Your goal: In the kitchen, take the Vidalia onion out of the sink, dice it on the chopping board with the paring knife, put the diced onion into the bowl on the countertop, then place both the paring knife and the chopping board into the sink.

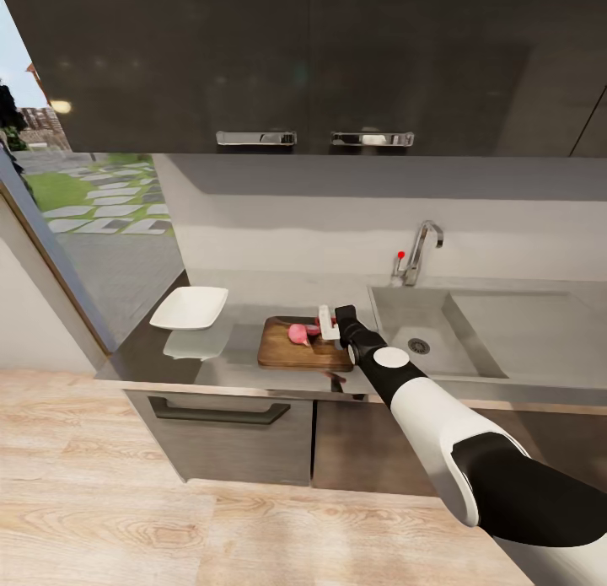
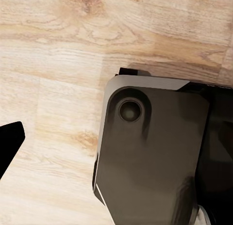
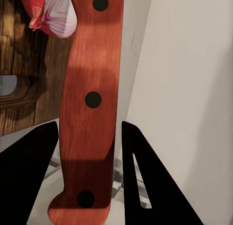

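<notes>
The brown chopping board (image 1: 287, 350) lies on the grey countertop (image 1: 211, 368), just left of the sink (image 1: 405, 312). On it rests the pinkish Vidalia onion (image 1: 298, 333), which in the right wrist view (image 3: 52, 13) shows a pale cut face. My right gripper (image 1: 330, 323) hovers over the board's far right corner, next to the onion. It is shut on the paring knife's red handle (image 3: 90, 103), which sits between the two black fingers (image 3: 29, 176). The blade is hidden. The white bowl (image 1: 190, 308) stands to the left of the board.
A chrome tap (image 1: 419, 249) rises behind the sink, whose drain (image 1: 419, 346) is bare. Dark wall cabinets (image 1: 312, 63) hang above the worktop. In the left wrist view, one black fingertip (image 2: 9, 142) shows over the wood floor (image 2: 58, 50) and the robot's dark base (image 2: 150, 152).
</notes>
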